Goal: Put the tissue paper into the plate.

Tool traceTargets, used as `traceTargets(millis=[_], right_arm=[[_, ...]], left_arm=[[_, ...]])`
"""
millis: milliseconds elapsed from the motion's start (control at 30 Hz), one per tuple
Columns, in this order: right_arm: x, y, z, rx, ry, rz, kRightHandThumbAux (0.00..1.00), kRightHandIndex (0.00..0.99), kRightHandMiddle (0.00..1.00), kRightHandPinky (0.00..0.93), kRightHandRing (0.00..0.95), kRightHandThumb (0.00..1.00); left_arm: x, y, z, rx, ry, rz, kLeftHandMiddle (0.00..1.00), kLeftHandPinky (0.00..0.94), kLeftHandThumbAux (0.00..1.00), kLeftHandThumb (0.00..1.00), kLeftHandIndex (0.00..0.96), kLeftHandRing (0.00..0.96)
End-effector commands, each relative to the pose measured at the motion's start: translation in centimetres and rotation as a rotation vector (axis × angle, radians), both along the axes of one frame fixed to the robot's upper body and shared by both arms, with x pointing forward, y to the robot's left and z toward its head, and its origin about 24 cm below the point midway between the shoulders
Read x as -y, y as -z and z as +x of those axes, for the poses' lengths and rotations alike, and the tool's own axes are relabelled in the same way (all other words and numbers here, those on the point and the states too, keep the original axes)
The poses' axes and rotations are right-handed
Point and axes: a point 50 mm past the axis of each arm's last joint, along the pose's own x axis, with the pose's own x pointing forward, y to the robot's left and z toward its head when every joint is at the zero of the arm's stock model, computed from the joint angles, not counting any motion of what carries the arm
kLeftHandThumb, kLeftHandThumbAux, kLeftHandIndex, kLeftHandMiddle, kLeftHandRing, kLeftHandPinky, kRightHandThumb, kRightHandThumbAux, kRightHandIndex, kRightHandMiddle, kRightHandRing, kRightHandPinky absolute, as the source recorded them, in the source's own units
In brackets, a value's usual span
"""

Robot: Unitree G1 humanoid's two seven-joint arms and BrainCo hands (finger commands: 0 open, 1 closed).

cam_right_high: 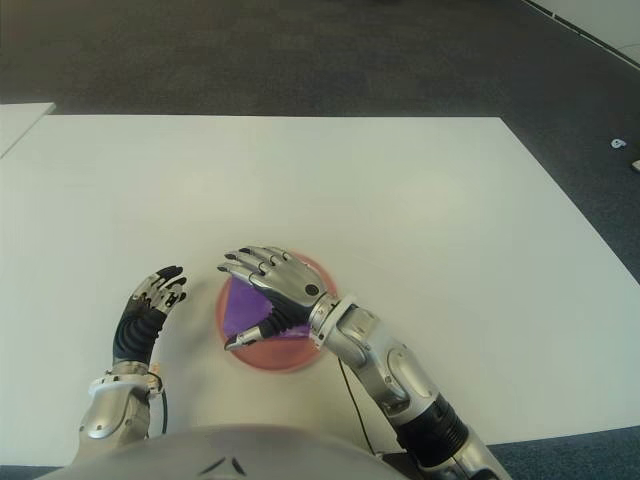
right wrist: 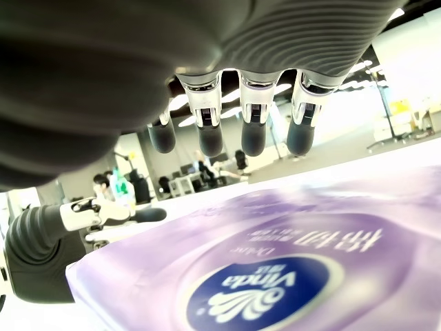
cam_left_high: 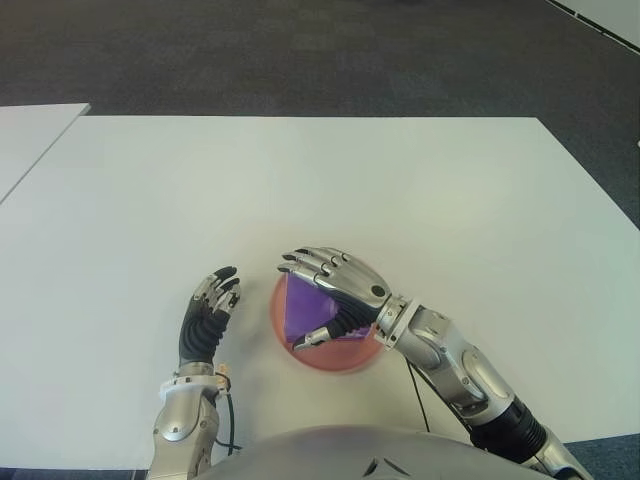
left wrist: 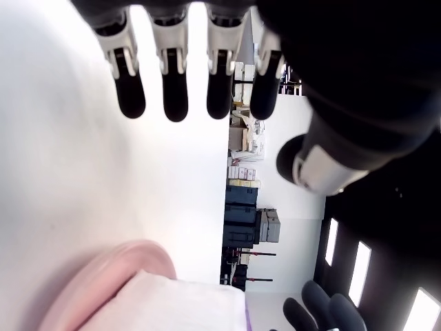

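- The tissue paper (cam_left_high: 306,312), a purple pack, lies inside the pink plate (cam_left_high: 345,360), low and just right of centre in the left eye view, on the white table (cam_left_high: 320,180).
- The right hand (cam_left_high: 330,290) hovers over the plate, with its fingers (cam_left_high: 305,262) stretched out above the pack and the thumb low at the pack's near edge.
- In the right wrist view the fingertips (right wrist: 253,141) stand clear above the pack's printed face (right wrist: 255,289), so the hand looks open and not gripping; whether the thumb touches the pack cannot be told.
- The left hand (cam_left_high: 208,318) shows just left of the plate in the left eye view. Its fingers are extended and relaxed and hold nothing, which its own wrist view confirms; the plate's rim (left wrist: 103,276) shows near the bottom of that view.
- Judged from how things lie, the placing looks done: the pack sits within the plate's rim, though a corner may reach the edge.
- What seems left is for the right hand to lift away without dragging the pack out of the plate.
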Motion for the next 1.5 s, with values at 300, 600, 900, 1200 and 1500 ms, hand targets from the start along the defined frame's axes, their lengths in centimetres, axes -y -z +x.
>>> traceTargets(millis=[300, 600, 900, 1200, 1500], right_arm=[[3.7, -0.7, 2.8, -0.268, 0.221, 0.238, 0.277, 0.0, 0.0, 0.0, 0.0, 0.118], [7.9, 0.9, 3.8, -0.441, 0.448, 0.588, 0.249, 0.0, 0.0, 0.001, 0.0, 0.138], [11.0, 3.8, 4.3, -0.591, 0.644, 0.975, 0.401, 0.123, 0.059, 0.0, 0.006, 0.231], [12.3, 5.0, 1.9, -0.703, 0.772, 1.24, 0.58, 0.245, 0.186, 0.104, 0.097, 0.325], [13.5, 7.0, -0.6, -0.723, 0.859, 1.244, 0.644, 0.253, 0.244, 0.191, 0.178, 0.336]], left_arm=[[0.4, 0.3, 0.0, -0.011, -0.01, -0.005, 0.234, 0.263, 0.642, 0.108, 0.257, 0.238], [0.7, 0.8, 0.0, -0.003, 0.015, 0.001, 0.244, 0.274, 0.591, 0.161, 0.269, 0.251], [1.1, 1.2, 0.1, 0.002, 0.028, 0.017, 0.258, 0.295, 0.522, 0.182, 0.275, 0.265], [1.3, 2.1, 0.7, 0.013, 0.05, 0.045, 0.278, 0.32, 0.479, 0.152, 0.248, 0.291], [1.6, 2.9, 0.4, 0.014, 0.065, 0.045, 0.271, 0.295, 0.484, 0.149, 0.264, 0.275]])
